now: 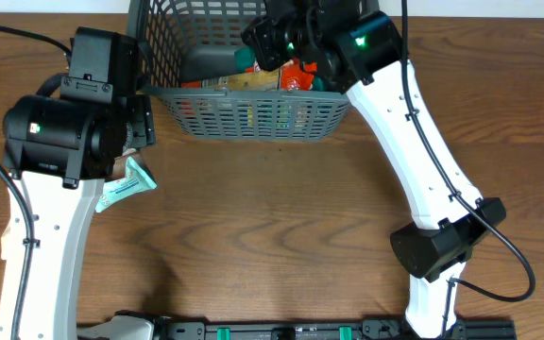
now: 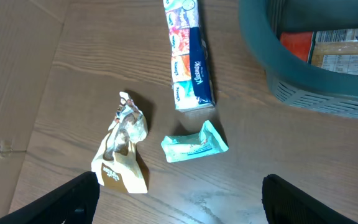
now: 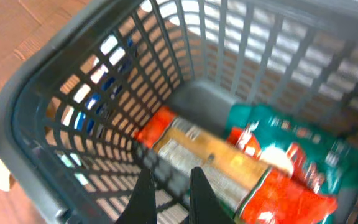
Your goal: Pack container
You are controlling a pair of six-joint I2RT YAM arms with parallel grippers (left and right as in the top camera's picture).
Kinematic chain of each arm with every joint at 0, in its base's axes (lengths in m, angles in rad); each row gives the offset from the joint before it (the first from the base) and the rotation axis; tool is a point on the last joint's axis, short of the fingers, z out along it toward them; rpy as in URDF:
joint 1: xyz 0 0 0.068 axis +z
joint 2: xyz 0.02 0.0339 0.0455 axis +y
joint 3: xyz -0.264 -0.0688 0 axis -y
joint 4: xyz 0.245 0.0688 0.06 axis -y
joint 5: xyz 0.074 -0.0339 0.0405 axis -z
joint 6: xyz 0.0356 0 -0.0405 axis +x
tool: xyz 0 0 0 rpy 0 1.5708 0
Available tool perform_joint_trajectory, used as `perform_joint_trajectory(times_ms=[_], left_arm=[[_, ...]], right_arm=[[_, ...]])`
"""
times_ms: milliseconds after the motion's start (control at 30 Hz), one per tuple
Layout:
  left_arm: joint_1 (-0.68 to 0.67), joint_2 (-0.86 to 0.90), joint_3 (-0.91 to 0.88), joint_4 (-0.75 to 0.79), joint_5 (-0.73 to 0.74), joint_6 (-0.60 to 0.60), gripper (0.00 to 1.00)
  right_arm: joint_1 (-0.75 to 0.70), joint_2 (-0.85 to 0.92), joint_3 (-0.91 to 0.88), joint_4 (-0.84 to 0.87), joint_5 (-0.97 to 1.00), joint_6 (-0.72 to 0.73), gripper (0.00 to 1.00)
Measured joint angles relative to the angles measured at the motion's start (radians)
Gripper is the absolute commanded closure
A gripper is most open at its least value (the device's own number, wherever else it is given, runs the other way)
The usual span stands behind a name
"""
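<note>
Partly packed: packets (image 3: 229, 162) in basket (image 1: 253, 118); tissues (image 2: 190, 56), sachet (image 2: 194, 144), wrapper (image 2: 123, 149) wait by left edge; left gripper (image 2: 179, 194) wide, empty; right gripper (image 3: 171, 193) shut, empty.

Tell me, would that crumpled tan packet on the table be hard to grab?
Probably light: the tan packet looks thin and nearly empty. Its creased, twisted top suggests it would crumple rather than hold shape.

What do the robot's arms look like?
The left arm and right arm are slim white tubes with chunky black joints, each showing a small green light. Thin black cables run along them. The fingers are plain black.
</note>
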Motion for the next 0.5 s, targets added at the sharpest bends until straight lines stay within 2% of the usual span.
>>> perform_joint_trajectory(times_ms=[200,500], left_arm=[[0.0,0.0,0.0,0.0,0.0,0.0,0.16],[0.0,0.0,0.0,0.0,0.0,0.0,0.16]], right_arm=[[0.006,0.0,0.0,-0.077,0.037,0.068,0.98],[0.023,0.0,0.0,-0.183,0.056,0.082,0.98]])
